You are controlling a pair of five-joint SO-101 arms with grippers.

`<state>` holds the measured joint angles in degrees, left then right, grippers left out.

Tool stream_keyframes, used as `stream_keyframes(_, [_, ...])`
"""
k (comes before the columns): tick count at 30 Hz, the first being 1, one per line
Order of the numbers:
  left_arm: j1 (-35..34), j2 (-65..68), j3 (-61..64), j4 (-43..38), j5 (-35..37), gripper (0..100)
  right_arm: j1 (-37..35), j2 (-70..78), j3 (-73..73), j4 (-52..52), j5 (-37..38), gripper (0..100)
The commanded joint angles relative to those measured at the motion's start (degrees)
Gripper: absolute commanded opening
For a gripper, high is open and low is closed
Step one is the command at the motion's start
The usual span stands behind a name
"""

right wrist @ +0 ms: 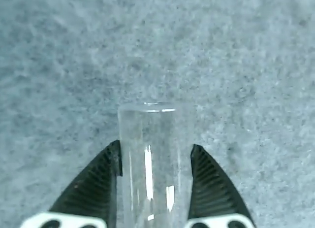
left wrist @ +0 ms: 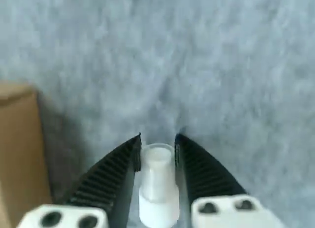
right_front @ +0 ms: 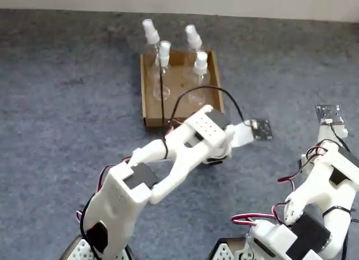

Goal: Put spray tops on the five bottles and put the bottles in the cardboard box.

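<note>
**A:** Going big to small: grey carpet (right_front: 61,131) across the whole table. Left arm (right_front: 168,159) stretched out over the middle, ending just in front of the cardboard box (right_front: 147,91). Right arm (right_front: 320,198) folded up off to the side, well apart from the box.

**B:** Yep. Four bottles (right_front: 200,66) standing in that box, each with a white top on.

**A:** And the grippers?

**B:** Right gripper (right wrist: 156,151) clamped around a clear bottle (right wrist: 155,134), over bare carpet. Left gripper (left wrist: 157,142) pinching a white spray top (left wrist: 157,179), box wall close by. Small dark board (right_front: 261,129) next to the left wrist, markings way too tiny to read.
</note>
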<state>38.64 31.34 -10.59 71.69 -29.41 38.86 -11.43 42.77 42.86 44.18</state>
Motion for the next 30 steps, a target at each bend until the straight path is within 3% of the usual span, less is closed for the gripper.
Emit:
stream_keyframes(1, [-1.54, -6.73, -2.15, 4.13, 5.1, 0, 0.13, 0.57, 0.13, -0.04, 0.35, 0.5])
stream_keyframes(6, [-4.35, -11.74, -2.07, 11.78, 12.92, 0, -0.22, 0.4, 0.13, 5.58, 0.26, 0.7])
stream_keyframes(12, [-16.04, -18.86, -1.8, 18.11, 18.29, 0, -5.67, 0.13, 0.13, 11.91, 0.09, 0.8])
stream_keyframes(17, [-28.09, -26.42, 7.52, 18.02, 18.29, 0, -12.44, 0.48, -0.13, 13.05, -11.08, 0.8])
stream_keyframes(24, [-48.22, -33.71, 26.86, -0.79, 18.11, 0, -19.74, 0.57, -0.48, 12.88, -29.54, 1.0])
stream_keyframes(30, [-52.7, -29.49, 33.45, -15.56, 18.37, 1, -18.15, 0.57, -0.48, 10.42, -37.01, 1.0])
